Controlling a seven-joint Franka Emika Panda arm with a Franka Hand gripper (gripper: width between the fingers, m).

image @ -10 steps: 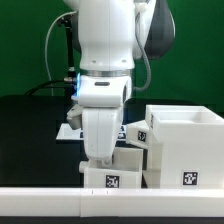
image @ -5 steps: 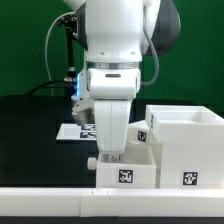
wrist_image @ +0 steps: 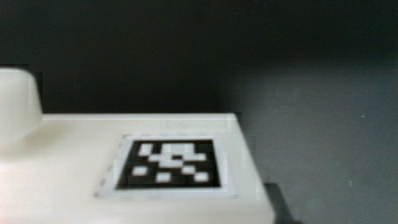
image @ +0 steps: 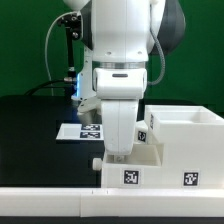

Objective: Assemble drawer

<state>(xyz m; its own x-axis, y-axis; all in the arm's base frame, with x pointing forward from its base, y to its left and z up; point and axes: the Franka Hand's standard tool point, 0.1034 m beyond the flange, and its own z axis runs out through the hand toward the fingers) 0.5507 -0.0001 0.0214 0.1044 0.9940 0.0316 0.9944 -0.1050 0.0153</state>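
Observation:
A small white knobbed tray (image: 130,175) of the drawer stands near the table's front, its tagged wall facing the camera and its knob (image: 97,160) on the exterior view's left. It touches or nearly touches the large white box casing (image: 188,145) on the exterior view's right. My gripper (image: 120,152) reaches straight down into the tray and is shut on its wall; the fingertips are hidden. In the wrist view the tray's tagged wall (wrist_image: 107,165) fills the lower half of the frame, with the knob (wrist_image: 15,100) at one edge and one dark finger (wrist_image: 285,205) at the wall's side.
The marker board (image: 82,131) lies flat on the black table behind the tray. A white rail (image: 50,203) runs along the front edge. A black post with cables (image: 68,45) stands at the back.
My gripper and the small tray have moved together toward the exterior view's right, closing the gap to the box casing. The casing has not moved.

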